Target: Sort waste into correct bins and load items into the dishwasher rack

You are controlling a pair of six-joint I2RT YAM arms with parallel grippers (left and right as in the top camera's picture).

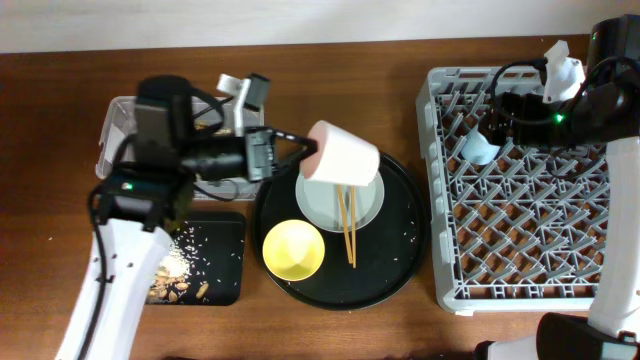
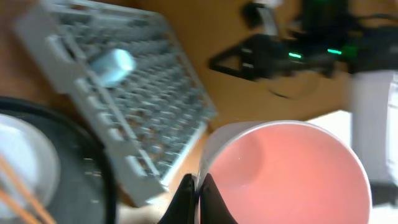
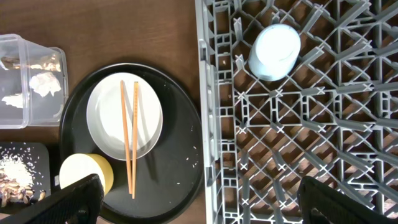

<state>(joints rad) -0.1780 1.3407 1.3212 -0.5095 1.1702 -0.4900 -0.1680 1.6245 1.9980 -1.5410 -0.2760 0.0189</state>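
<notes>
left pincer (image 1: 300, 150) pinches the pink cup (image 1: 343, 155) by its rim, tipped above plate (image 1: 316, 206) and chopsticks (image 1: 349, 228) on the round black tray (image 1: 400, 245), yellow bowl (image 1: 293, 249) beside; blue cup (image 1: 478, 148) lies in the rack (image 1: 520, 210), right pincer (image 3: 200, 185) spread wide, empty.

Chopsticks (image 3: 125, 130) on plate (image 3: 106, 112); rack (image 3: 209, 124) rightward

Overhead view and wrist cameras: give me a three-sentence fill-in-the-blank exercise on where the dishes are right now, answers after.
1. The gripper pinching the rim of the pink plastic cup belongs to the ____ arm.
2. The light blue cup lies in a plastic lattice rack coloured ____.
3. ____ wooden chopsticks lie across the pale round plate.
Missing words: left; grey; two.
</notes>
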